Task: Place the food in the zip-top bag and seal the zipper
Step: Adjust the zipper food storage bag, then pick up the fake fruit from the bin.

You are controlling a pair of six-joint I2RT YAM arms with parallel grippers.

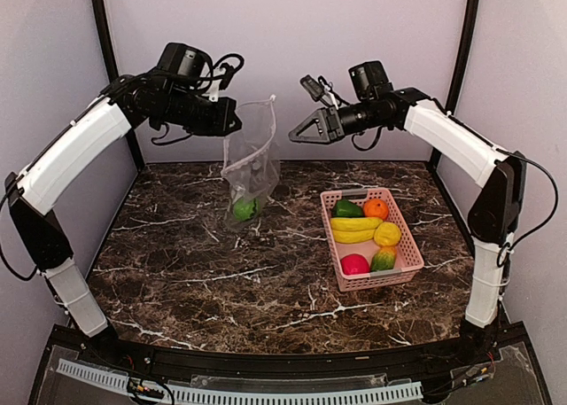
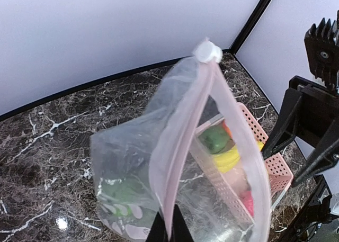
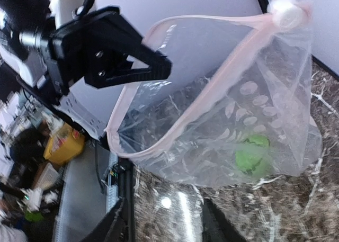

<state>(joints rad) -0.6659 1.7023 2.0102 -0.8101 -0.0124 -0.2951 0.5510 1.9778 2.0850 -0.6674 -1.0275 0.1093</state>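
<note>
My left gripper (image 1: 232,123) is clamped on the zip-top bag (image 1: 251,161): clear, crinkly, dotted plastic with a pinkish zipper (image 2: 177,141) and a green melon (image 1: 244,209) inside. Right gripper (image 1: 297,132) is spread wide, empty.

I read no text, label, brand or number in any view. The zip-top bag (image 1: 251,157) carries only pale printed dots, no letters. The background clutter (image 3: 37,157) in the right wrist view is too blurred to read.
</note>
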